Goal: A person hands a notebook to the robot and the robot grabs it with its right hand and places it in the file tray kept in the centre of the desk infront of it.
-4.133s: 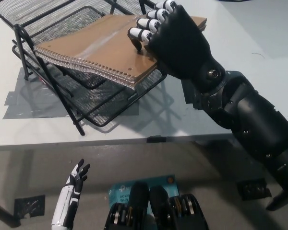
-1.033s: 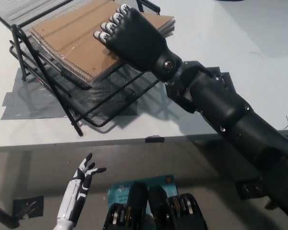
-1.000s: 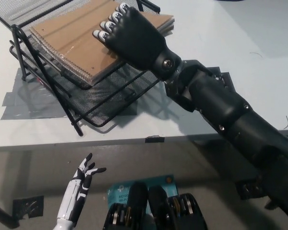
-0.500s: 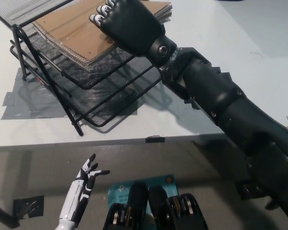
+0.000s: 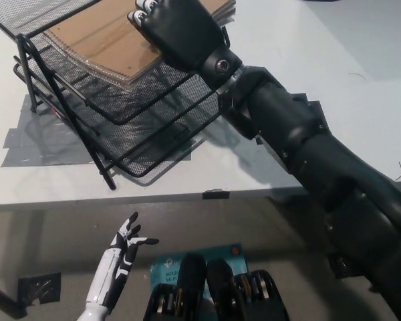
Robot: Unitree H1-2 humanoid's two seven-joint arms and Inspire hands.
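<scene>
A brown spiral notebook (image 5: 97, 41) lies in a tier of the black wire file tray (image 5: 120, 114), under the top shelf, its right end sticking out. My black right hand (image 5: 177, 30) is over the notebook's right end with its fingers curled on the cover; whether they still grip it I cannot tell. The arm stretches from the bottom right across the white desk (image 5: 307, 60). Low at the bottom left, below the desk edge, my white left hand (image 5: 123, 251) hangs open with fingers spread.
Grey tape (image 5: 27, 144) marks the desk under the tray's left side. The desk's front edge (image 5: 214, 195) runs across the middle. A teal box (image 5: 167, 267) lies on the floor below.
My right hand has pushed the notebook farther up and back into the tray, so more of it sits under the top shelf. The left hand has drifted slightly right.
</scene>
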